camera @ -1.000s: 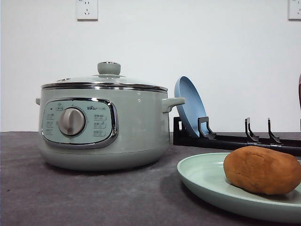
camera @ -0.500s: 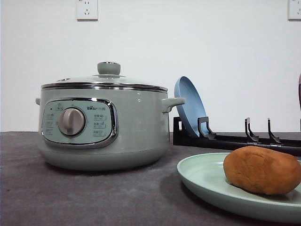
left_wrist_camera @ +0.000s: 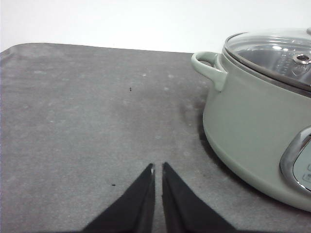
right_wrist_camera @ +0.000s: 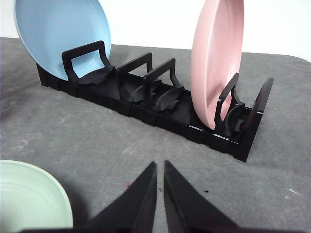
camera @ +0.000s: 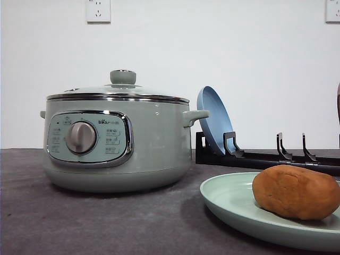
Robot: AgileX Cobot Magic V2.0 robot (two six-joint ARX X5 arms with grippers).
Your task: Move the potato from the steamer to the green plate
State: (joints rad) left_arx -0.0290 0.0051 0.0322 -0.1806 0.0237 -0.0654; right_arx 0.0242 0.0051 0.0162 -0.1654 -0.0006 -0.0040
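The potato (camera: pixel 296 192) is seen resting on the green plate (camera: pixel 228 199), well apart from the steamer (camera: pixel 117 141), whose glass lid is seated; the transfer is judged complete. The left gripper (left_wrist_camera: pixel 158 167) is held low over bare desk (left_wrist_camera: pixel 73 121) beside the steamer, its jaws pressed almost together on nothing. The right gripper (right_wrist_camera: pixel 160 165) (likewise nearly closed and empty) is pointed toward the black rack (right_wrist_camera: pixel 160 111). If the right arm were swung carelessly, the plate's rim could be clipped and the potato rolled off.
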